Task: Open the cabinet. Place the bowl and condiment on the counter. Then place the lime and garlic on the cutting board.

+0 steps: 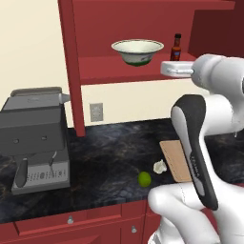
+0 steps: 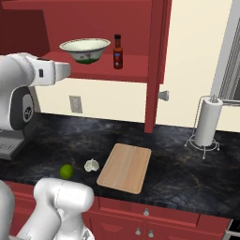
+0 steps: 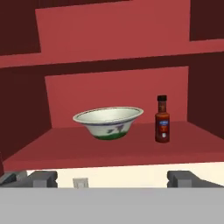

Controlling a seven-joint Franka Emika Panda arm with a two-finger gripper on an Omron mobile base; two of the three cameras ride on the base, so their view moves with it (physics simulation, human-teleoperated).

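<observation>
Even, bright rendered light, soft shadows, slightly blurry, no glare.

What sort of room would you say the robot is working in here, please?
A kitchen, most likely: a red wall cabinet above a dark stone counter, a coffee machine at one end and a paper towel holder at the other.

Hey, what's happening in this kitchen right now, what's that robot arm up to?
The cabinet already stands open. The arm has its open, empty end effector raised in front of the shelf, facing the bowl and the condiment beside it; neither has been taken out. Down on the counter, the lime and garlic lie next to the cutting board, not yet on it.
</observation>
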